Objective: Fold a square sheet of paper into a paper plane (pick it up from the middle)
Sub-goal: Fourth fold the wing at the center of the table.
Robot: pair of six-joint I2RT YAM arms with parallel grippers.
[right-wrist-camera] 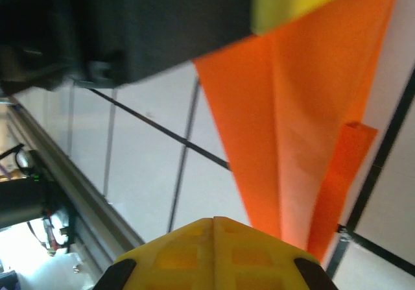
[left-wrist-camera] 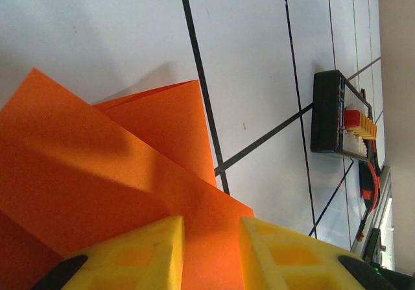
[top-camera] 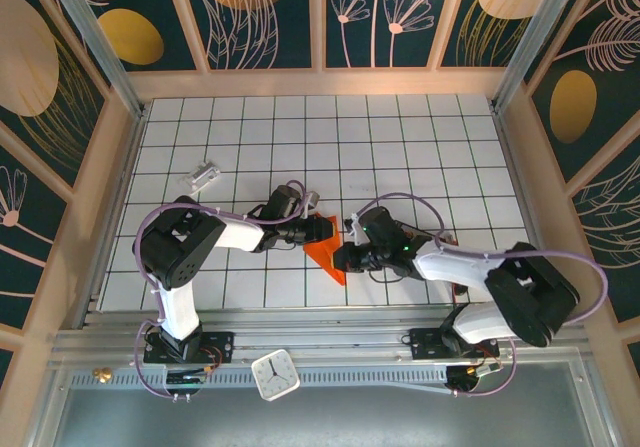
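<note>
The orange square sheet of paper [top-camera: 325, 258] lies on the white grid table between the two arms, folded in layers into a narrow, pointed paper plane shape. My left gripper [top-camera: 321, 229] reaches it from the left. In the left wrist view its yellow fingers [left-wrist-camera: 146, 251] stand a little apart, with the folded paper [left-wrist-camera: 130, 147] showing in the gap at the left gripper [left-wrist-camera: 212, 224]. My right gripper [top-camera: 346, 257] is at the paper's right edge. In the right wrist view the right gripper [right-wrist-camera: 214, 220] has its pads pressed together, and the paper [right-wrist-camera: 305, 108] runs past on the right.
A small silvery block [top-camera: 203, 176] lies at the back left. A black tray with red-orange bits [left-wrist-camera: 337, 115] sits on the tiles beyond the paper. The left arm's black body [right-wrist-camera: 130, 24] hangs close over the right gripper. A white clock [top-camera: 275, 375] rests below the near rail.
</note>
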